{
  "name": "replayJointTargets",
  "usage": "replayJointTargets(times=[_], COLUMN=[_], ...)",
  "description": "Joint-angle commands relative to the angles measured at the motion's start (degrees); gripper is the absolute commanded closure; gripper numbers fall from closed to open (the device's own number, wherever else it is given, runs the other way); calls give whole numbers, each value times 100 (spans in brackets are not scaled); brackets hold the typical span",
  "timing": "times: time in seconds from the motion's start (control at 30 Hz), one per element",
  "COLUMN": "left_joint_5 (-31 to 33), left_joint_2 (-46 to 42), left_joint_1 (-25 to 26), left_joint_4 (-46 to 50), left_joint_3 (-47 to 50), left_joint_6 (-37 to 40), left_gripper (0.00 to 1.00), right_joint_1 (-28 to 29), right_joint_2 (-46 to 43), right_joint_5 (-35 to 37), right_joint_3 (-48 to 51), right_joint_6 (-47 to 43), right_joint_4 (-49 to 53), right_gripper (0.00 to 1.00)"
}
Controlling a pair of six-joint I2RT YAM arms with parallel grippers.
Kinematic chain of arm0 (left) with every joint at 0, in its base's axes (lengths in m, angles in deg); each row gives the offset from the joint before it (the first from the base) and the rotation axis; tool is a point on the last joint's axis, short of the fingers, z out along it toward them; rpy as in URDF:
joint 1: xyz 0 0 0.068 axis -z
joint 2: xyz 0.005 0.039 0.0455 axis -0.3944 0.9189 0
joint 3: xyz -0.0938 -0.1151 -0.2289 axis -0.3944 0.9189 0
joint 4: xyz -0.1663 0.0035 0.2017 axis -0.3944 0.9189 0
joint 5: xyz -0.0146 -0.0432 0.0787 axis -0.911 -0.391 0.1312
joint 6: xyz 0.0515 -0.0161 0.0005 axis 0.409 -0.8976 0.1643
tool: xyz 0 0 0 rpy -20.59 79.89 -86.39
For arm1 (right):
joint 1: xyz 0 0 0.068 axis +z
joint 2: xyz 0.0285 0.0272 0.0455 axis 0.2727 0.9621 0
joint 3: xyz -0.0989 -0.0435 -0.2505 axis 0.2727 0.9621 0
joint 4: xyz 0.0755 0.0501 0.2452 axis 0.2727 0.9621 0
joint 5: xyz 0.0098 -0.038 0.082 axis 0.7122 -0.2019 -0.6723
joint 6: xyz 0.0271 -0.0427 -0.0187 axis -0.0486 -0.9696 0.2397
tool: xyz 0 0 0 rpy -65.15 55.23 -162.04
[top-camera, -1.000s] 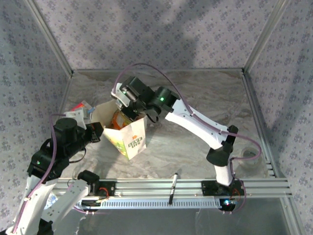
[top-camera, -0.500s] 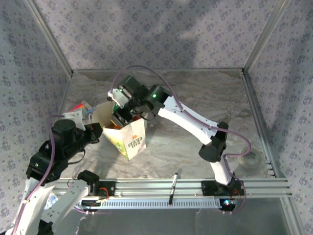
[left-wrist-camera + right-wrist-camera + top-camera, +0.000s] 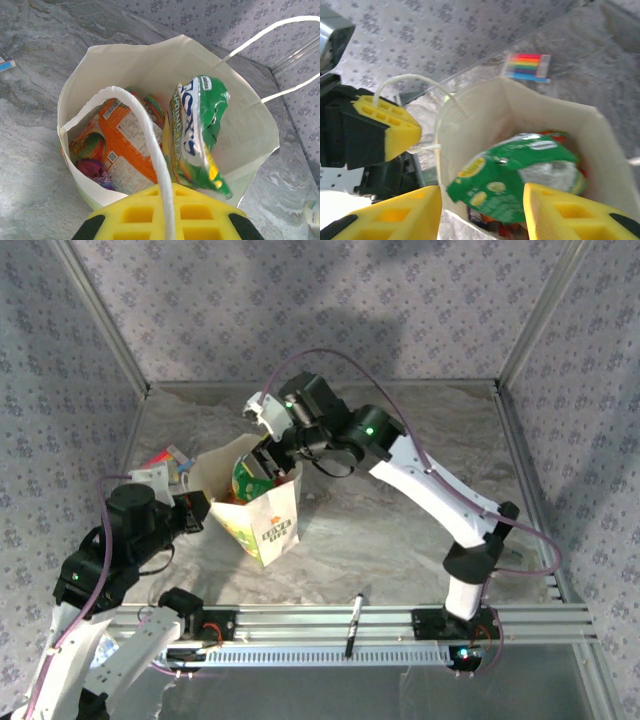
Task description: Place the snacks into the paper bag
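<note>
The bag (image 3: 268,525) stands open on the worktop (image 3: 400,530), left of centre, with its printed front facing the arm bases. The left end effector (image 3: 195,512) sits against the bag's left rim. In the left wrist view, this end effector (image 3: 165,215) is clenched on the near handle (image 3: 150,150), which runs as a white loop between its yellow fingers. The right wrist view shows the same yellow finger (image 3: 385,132) beside the bag's rim, with the handle (image 3: 415,80) arching above it.

The right end effector (image 3: 270,455) hangs over the bag's far rim. Its own camera shows it released (image 3: 480,192), fingers well apart and gripping nothing, directly above the bag's mouth.

A green packet (image 3: 520,175) lies inside the bag (image 3: 485,115), below the gap between the fingers. From the left wrist it stands on edge, crumpled, and leans against the right inner wall (image 3: 150,60). Seen from above it is a green patch (image 3: 250,480) in the mouth. Beneath it lies an orange packet (image 3: 127,145), flat, label side up. A purple packet (image 3: 95,172) sits at the bottom left corner.

A rainbow-striped item (image 3: 527,67) lies on the worktop beyond the bag. A black pen (image 3: 354,625) rests across the front rail.
</note>
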Motion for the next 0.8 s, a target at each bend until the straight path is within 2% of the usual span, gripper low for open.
replayJointTargets(times=[0.0, 0.1, 0.17, 0.37, 0.57, 0.77], left_joint_5=[-78, -77, -82, -125, -97, -7], left_joint_2=[36, 80, 130, 223, 249, 275], left_joint_1=[-8, -12, -7, -4, -13, -7], left_joint_4=[-68, -46, -45, -116, -108, -72], left_joint_3=[-162, -176, -200, -197, -225, -220], left_joint_6=[9, 34, 46, 67, 63, 90], left_gripper=[98, 98, 98, 98, 98, 98], right_joint_1=[-151, -280, -475, -968, -1058, -1044], right_joint_2=[-507, -837, -922, -647, 76, 378], right_joint_5=[1009, 1661, 1739, 501, 10, -341], right_joint_3=[320, 639, 797, 845, 300, 187], right_joint_6=[48, -40, -38, 81, 78, 126], right_joint_4=[-55, -80, -93, -250, 10, -103], right_gripper=[48, 44, 41, 39, 39, 41])
